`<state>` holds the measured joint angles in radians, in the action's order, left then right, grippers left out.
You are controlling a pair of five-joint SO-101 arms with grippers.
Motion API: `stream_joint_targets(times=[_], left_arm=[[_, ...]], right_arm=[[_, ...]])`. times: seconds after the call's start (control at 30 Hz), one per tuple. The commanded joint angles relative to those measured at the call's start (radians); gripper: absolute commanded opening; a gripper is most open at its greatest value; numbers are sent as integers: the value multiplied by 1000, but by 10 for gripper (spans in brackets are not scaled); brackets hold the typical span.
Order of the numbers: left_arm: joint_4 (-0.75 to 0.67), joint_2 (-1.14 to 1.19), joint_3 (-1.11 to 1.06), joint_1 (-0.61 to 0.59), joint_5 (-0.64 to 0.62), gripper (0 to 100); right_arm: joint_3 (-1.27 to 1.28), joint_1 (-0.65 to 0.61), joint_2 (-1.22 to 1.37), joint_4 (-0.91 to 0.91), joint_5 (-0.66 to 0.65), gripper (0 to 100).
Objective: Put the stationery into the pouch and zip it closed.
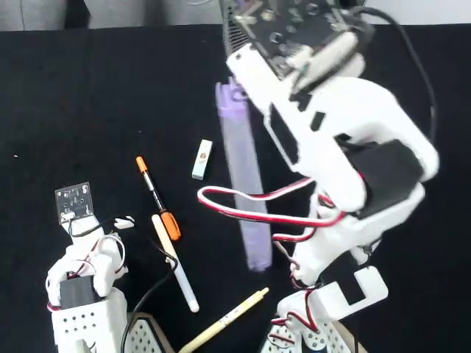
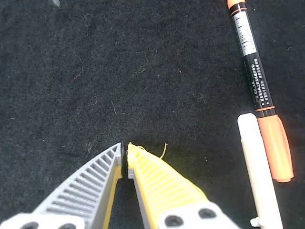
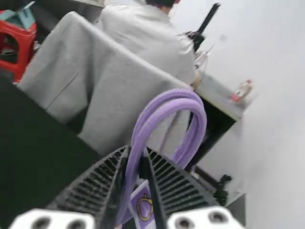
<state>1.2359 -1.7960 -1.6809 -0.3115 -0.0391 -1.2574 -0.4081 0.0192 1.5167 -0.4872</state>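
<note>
The long purple pouch (image 1: pixel 246 191) stretches from the table's middle up to my raised right arm. My right gripper (image 3: pixel 138 155) is shut on the pouch's purple loop (image 3: pixel 167 109), held off the table. An orange marker (image 1: pixel 156 195), a white pen (image 1: pixel 175 265), a yellow pen (image 1: pixel 224 320) and a small white eraser (image 1: pixel 202 159) lie left of the pouch. My left gripper (image 2: pixel 125 152) is shut on nothing, low over the black cloth, with the orange marker (image 2: pixel 259 90) and white pen (image 2: pixel 259 176) beside it. In the high view the left gripper (image 1: pixel 124 222) sits at the lower left.
Black cloth (image 1: pixel 88 110) covers the table. The right arm's red and white cables (image 1: pixel 243 206) hang over the pouch's lower half. A grey cloth hangs beyond the table edge.
</note>
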Motion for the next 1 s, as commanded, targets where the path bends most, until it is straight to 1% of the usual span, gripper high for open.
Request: stream_joint_targets(times=[0.0,0.27,0.4,0.7,0.97], left_arm=[[-11,-3,-21,-4,9,30],[-17,-3,-19,-4,12,30],[-20,-3,25,-5,12,30],[-20,-5,260,-5,12,30],[-21,-3,696,5,5,30]], right_arm=[[27,-55,-39,26,26,11],[-19,-92,-41,155,28,11],[-50,-89,-39,213,100,11],[-48,-86,-39,230,117,11],[-47,-86,-33,244,118,11]])
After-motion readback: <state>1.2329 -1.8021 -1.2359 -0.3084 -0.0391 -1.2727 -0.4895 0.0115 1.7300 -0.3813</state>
